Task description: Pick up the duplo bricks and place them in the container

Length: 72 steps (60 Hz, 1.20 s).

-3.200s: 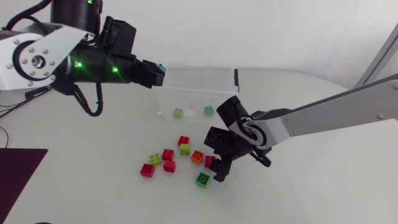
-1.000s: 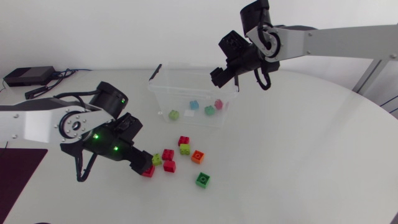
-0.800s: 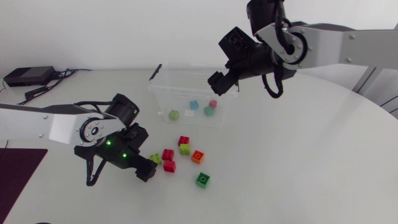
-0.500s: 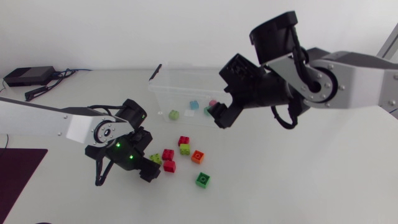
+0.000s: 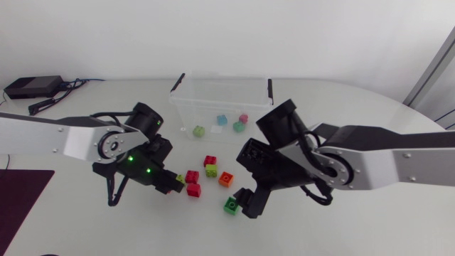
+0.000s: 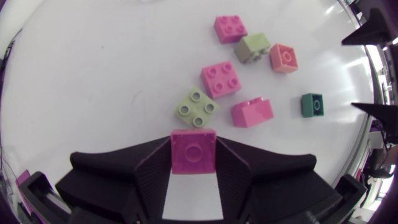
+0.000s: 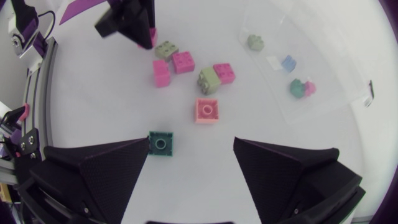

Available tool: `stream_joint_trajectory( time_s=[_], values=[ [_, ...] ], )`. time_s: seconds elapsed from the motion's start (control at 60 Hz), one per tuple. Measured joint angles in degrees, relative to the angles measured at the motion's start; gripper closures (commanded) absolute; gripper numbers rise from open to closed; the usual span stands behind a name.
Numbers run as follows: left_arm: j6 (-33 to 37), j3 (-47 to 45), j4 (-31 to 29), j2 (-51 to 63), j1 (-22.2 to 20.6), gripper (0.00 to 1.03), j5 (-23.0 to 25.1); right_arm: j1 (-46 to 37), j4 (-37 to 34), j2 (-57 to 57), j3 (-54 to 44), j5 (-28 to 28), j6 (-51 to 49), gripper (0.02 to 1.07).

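Left of the loose bricks [image 5: 211,171], our left gripper [image 5: 173,185] clamps a red brick [image 6: 193,151] by its flat sides: light, rigid, slick plastic, we judge. Our right gripper [image 7: 193,146] gapes beside the green brick [image 7: 161,144].

A white desk [image 5: 398,213] with a rounded edge, evenly and softly lit. A dark maroon mat [image 5: 18,199] lies at its near left side; a small black box [image 5: 28,87] with cables [image 5: 58,94] sits at the far left.
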Motion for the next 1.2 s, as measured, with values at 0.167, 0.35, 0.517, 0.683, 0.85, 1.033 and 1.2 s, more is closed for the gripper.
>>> stream_joint_trajectory(
  time_s=[0.167,0.35,0.517,0.683,0.85,1.033,1.2],
  values=[
    [0.9,0.0,1.6,-11.2,1.2,0.77,-0.1,2.0,-1.2,7.0,0.2,0.3,3.5,0.19],
    [1.7,0.0,7.3,-20.0,2.0,0.77,-0.2,2.4,-1.7,11.1,2.4,0.5,5.0,0.23],
    [1.7,0.9,10.5,-21.3,2.9,0.77,-0.2,3.1,-2.1,13.9,5.0,1.1,5.4,0.40],
    [1.7,4.0,13.7,-20.7,4.3,0.77,-0.2,3.9,-2.6,16.0,6.4,1.5,5.6,0.56],
    [1.7,7.6,19.1,-17.1,4.5,0.75,-0.2,4.1,-3.2,16.9,6.4,1.8,5.9,0.71],
    [1.7,13.8,22.8,-7.5,4.5,0.75,-0.2,3.9,-6.0,12.9,6.2,2.0,5.8,0.71],
    [1.5,19.8,24.7,0.5,4.5,0.74,-0.2,2.3,-9.1,6.4,6.1,2.2,5.7,0.71]
  ],
)
